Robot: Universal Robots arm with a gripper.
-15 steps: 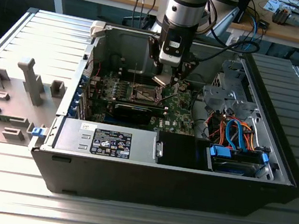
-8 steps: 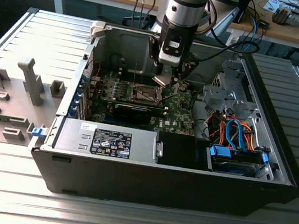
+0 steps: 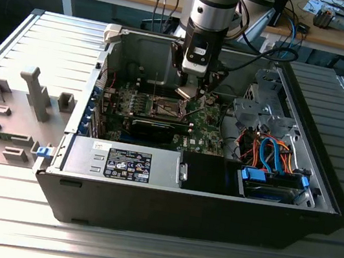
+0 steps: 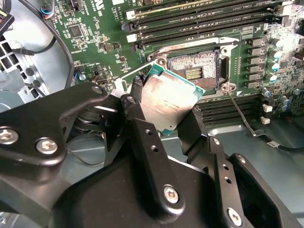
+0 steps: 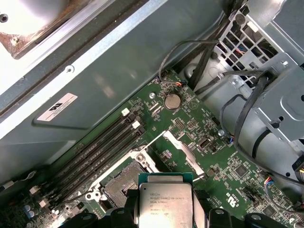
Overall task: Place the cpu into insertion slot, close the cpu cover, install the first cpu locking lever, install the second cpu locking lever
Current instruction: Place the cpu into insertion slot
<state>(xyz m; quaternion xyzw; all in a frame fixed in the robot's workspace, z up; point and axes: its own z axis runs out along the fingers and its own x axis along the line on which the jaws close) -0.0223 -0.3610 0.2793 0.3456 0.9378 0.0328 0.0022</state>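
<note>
Two black fingers (image 4: 137,102) of the hand (image 4: 164,108) are closed on the cpu (image 4: 172,99), pinching it by opposite edges with its silvery-grey top turned toward the second wrist view. The chip hangs tilted in the air, clear of the green motherboard (image 4: 95,28), with one corner pointing toward the insertion slot (image 4: 192,71).

In the exterior view the arm (image 3: 212,4) reaches down from the far side into the open computer case (image 3: 319,191), which lies on the ribbed metal table (image 3: 139,255). There the cpu sits above the board and just to the exterior view's right of the insertion slot, not touching it.

The slot's dark centre lies uncovered inside its silvery rim, its fine contacts visible in the second wrist view. The cpu cover (image 5: 185,152) is swung open off the socket and appears, in the first wrist view, as a thin metal frame beside it, with green board showing through its window. A thin wire locking lever (image 4: 237,110) stands released, slanting away from the socket's corner.

Several long memory slots (image 4: 199,21) run parallel just beyond the socket. Nearer in the case are a grey power supply (image 3: 121,160) on the exterior view's left and blue cables (image 3: 273,151) on its right.
</note>
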